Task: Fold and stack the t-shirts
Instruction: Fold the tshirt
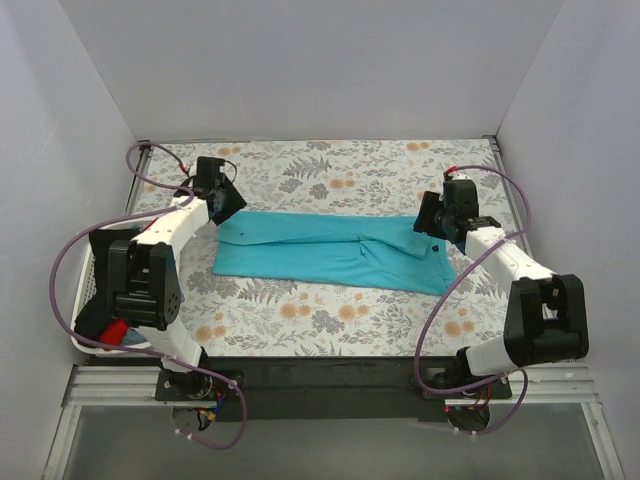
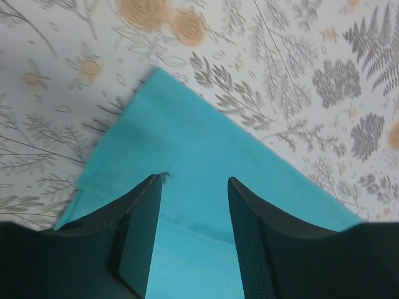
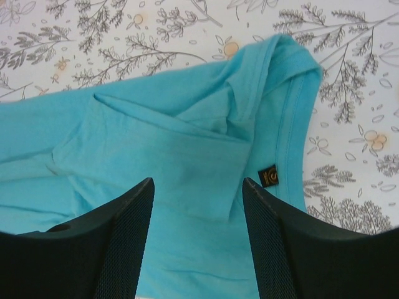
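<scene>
Now | L tool (image 2: 193,182) spread, angled down over turquoise t-shirt (image 1: 330,252) corner | R tool (image 3: 198,184) spread over collar (image 3: 294,99) end

Worktop (image 1: 330,165) covered with a white cloth printed in grey ferns and orange flowers; plain white walls (image 1: 320,70) enclose it at left, back and right. White slatted basket (image 1: 88,285) at the left edge, mostly hidden. Black plate (image 1: 320,372) and metal rail (image 1: 100,385) run along the near edge.

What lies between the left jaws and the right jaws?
The turquoise t-shirt, a long flat band spanning that whole stretch; the top external view shows it.
</scene>
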Motion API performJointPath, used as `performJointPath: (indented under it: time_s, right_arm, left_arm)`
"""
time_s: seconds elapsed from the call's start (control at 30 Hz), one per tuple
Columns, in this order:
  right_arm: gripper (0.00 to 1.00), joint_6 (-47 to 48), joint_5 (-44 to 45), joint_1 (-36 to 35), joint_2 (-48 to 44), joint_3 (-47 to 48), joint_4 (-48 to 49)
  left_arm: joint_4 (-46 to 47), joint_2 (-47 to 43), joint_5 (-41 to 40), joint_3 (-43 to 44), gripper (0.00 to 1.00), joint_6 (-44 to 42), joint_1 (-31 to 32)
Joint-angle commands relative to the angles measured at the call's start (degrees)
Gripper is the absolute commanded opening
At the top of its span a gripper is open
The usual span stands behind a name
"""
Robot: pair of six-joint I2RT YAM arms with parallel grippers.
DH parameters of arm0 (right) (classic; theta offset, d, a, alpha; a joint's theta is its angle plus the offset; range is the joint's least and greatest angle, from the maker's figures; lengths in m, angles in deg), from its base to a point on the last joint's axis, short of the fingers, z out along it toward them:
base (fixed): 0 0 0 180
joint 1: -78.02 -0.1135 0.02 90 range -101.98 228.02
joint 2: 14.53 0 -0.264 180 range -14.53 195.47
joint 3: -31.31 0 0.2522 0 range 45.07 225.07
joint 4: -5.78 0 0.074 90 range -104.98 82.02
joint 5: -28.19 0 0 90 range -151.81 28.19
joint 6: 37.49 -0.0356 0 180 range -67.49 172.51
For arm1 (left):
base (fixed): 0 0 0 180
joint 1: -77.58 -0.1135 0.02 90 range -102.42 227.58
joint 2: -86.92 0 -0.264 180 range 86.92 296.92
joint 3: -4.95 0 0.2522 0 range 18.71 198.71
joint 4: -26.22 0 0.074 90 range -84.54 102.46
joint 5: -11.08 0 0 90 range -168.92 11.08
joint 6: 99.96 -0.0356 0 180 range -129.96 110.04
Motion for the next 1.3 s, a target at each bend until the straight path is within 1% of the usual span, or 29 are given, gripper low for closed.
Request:
performJointPath:
  time_s: [0.0,0.1,0.17,0.37,0.6,0.83,0.9,0.93,0.97,1.03,1.07,1.13,1.27]
  right_arm:
    - [0.65,1.88,1.0,-0.3,4.66,6.47,0.58]
    - [0.63,2.23,1.8,-0.21,8.79,9.64,0.4]
    - [0.61,2.41,1.27,-0.21,11.6,10.88,0.23]
    - [0.58,1.88,-1.63,-1.0,16.53,13.87,0.23]
    - [0.58,1.97,1.09,-4.6,18.38,14.22,0.14]
    - [0.58,1.97,2.23,-5.75,20.05,13.7,0.23]
    - [0.53,1.88,2.41,-6.01,20.05,13.52,0.23]
    - [0.48,1.88,2.41,-6.1,19.97,13.52,0.14]
    - [0.38,1.71,2.32,-6.19,19.79,13.43,0.22]
    - [0.28,1.53,2.5,-6.54,19.53,13.08,0.23]
    - [0.21,1.44,2.5,-6.8,19.44,12.99,0.23]
    - [0.11,1.18,2.67,-6.89,18.91,12.38,0.23]
    - [0.03,0.56,2.85,-7.07,17.51,11.06,0.23]
  left_arm:
    - [1.33,0.67,5.17,1.69,0.45,-1.58,4.05]
    - [1.77,2.26,6.83,2.22,0.44,-1.49,6.25]
    - [2.03,3.13,7.45,2.31,0.44,-1.14,6.96]
    - [3.09,5.95,11.94,3.19,0.42,-0.62,9.77]
    - [3.7,9.99,14.22,4.86,0.41,-0.79,13.37]
    - [3.79,11.75,14.4,5.13,0.4,-0.79,14.87]
    - [3.79,12.1,14.57,5.13,0.4,-0.79,15.05]
    - [3.79,12.19,14.66,5.21,0.4,-0.79,15.05]
    - [3.79,12.11,14.66,5.21,0.4,-0.79,15.05]
    - [3.79,12.19,14.75,5.21,0.4,-0.7,15.23]
    - [3.7,12.19,14.92,5.3,0.4,-0.79,15.4]
    - [3.79,12.11,14.93,5.39,0.4,-0.79,15.4]
    - [3.79,12.19,14.93,5.21,0.4,-0.79,15.58]
